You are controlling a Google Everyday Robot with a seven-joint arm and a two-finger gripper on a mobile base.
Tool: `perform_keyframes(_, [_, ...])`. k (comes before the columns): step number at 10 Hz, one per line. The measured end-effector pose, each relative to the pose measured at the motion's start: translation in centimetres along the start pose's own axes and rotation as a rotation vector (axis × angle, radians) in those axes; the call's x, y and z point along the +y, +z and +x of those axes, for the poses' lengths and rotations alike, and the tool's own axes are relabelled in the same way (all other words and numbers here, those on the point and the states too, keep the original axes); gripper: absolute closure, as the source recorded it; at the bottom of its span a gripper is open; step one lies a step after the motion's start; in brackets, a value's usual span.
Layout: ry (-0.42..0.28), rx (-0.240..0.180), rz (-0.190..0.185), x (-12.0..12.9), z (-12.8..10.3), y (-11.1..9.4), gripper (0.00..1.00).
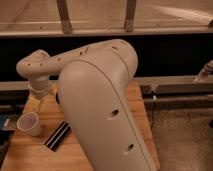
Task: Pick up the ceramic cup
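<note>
Hovering just far-right of the cup (pixel 29 124), gripper (pixel 40 98) could clip its rim & tip it on the table (pixel 30 156) if descent's off-centre; jaws' state: can't tell.

Arm (pixel 102 95) folded — gripper (pixel 41 101) hanging below wrist (pixel 35 75).

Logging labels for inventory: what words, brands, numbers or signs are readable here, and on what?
No readable text anywhere.
The ceramic cup is plain white.
The dark striped object beside it shows only stripes.
The gripper, hanging just above and behind the cup, shows no legible marking.
</note>
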Motion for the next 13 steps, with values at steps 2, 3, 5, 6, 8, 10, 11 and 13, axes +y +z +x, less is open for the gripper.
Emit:
perform_keyframes(2, [-0.037,-0.003,-0.039,1.0,-2.4,1.5,0.32])
perform_keyframes(3, [-0.045,-0.004,-0.059,1.1,-2.7,2.2,0.32])
perform_keyframes(5, [-0.059,-0.006,-0.113,1.6,-2.9,3.6,0.32])
perform_keyframes(6, [-0.072,-0.005,-0.141,2.4,-3.2,4.5,0.32])
perform_keyframes(8, [-0.075,0.001,-0.188,3.4,-3.0,6.3,0.32])
perform_keyframes(10, [-0.063,0.003,-0.250,4.4,-2.6,9.1,0.34])
perform_keyframes(11, [-0.054,0.004,-0.276,5.0,-2.4,10.5,0.42])
perform_keyframes(13, [-0.031,0.006,-0.286,5.3,-1.7,11.3,0.61])
